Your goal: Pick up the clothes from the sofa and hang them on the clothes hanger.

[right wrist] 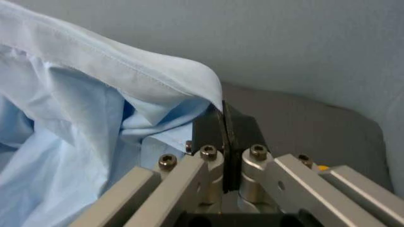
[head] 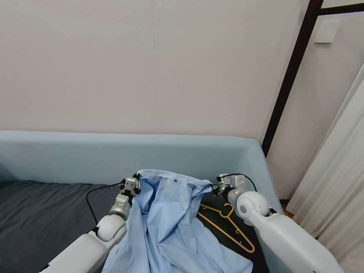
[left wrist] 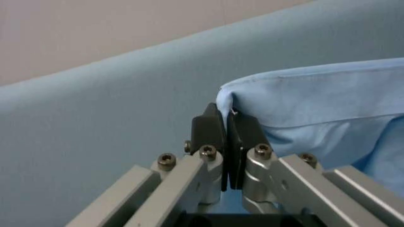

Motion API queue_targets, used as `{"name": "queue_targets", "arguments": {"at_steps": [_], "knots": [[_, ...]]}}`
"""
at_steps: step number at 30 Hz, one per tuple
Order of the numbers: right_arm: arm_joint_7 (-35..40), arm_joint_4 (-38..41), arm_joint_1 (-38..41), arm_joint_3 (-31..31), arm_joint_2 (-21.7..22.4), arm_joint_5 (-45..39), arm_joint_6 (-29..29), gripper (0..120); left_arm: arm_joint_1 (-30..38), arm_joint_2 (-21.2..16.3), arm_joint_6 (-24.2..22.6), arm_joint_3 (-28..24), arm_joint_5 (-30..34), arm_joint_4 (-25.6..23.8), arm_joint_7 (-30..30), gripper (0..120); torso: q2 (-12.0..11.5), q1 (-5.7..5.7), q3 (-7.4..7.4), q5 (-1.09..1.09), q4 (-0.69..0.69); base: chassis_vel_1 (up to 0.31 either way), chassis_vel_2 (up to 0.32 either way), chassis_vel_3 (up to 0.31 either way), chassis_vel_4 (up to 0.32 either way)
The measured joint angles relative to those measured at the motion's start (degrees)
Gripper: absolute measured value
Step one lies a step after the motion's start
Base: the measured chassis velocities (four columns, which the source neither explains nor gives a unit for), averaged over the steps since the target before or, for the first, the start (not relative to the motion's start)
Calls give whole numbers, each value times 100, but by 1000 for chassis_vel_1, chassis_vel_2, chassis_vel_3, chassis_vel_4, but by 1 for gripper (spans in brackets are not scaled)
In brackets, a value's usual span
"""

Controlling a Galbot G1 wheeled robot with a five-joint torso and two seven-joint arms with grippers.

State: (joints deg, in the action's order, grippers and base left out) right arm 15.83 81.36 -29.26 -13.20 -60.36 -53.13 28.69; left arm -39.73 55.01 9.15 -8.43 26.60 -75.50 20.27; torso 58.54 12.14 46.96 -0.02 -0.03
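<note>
While my left gripper [head: 133, 184] and right gripper [head: 218, 185] each pinch one end of the blue shirt [head: 170, 222] along its top edge, I hold it spread crosswise between them over the sofa [head: 114, 156], the yellow hanger [head: 230, 224] lying nearer my right arm.

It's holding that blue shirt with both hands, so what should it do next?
Probably let go with the right hand and reach for the hanger: the left hand and right hand pinch the shirt by its top, and its lower part lies bunched on the sofa, beside the hanger.
</note>
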Motion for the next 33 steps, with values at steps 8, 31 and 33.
{"name": "queue_targets", "arguments": {"at_steps": [8,31,33], "knots": [[-104,-253,82,-194,-23,602,-105,14,-34,95,4,83,39,80,-3,0,0,0,-1,0,-2,0,0,0,0],[-1207,280,-2014,1251,669,1549,-293,97,-328,-20,371,94,-136,-10,-204,0,1,-1,-1,1,1,0,0,0,0],[-1316,-130,-1880,1164,532,1599,-383,100,-349,-54,435,76,-191,-47,-268,0,1,-1,-1,-2,1,0,0,0,0]]}}
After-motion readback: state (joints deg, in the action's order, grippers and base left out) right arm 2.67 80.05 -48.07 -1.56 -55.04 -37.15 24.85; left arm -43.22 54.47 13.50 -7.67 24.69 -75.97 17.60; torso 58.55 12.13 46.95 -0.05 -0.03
